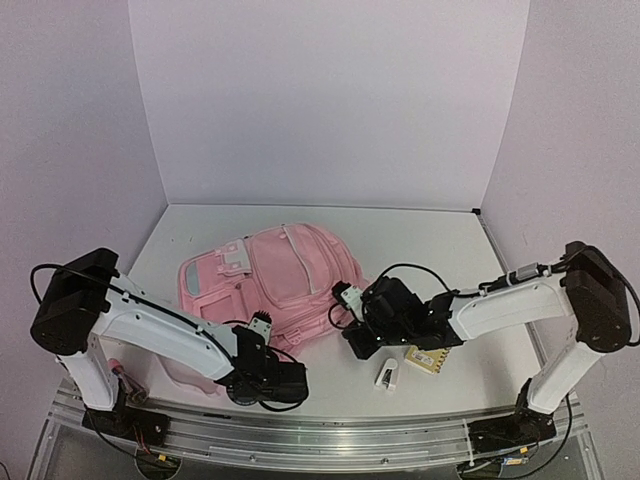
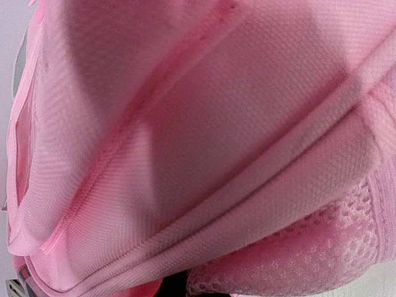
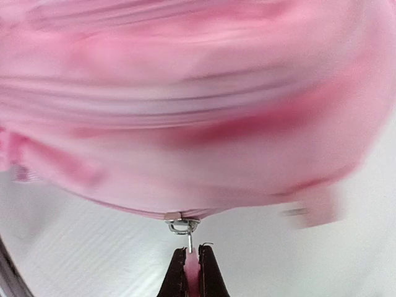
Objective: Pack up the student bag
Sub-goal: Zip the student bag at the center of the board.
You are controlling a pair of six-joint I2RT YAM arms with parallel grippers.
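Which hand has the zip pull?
The right hand: it pinches the zip pull on the bag; the left hand sits at the bag's near edge.

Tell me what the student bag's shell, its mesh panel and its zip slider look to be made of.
Student bag shell: woven synthetic fabric, possibly polyester, with a matte finish; a fine pebbled weave shows up close. Mesh panel: soft open-hole knit in the same pink. Zip slider: metal, judging by its silvery shine. Its pull tab looks pink; the material is unclear.
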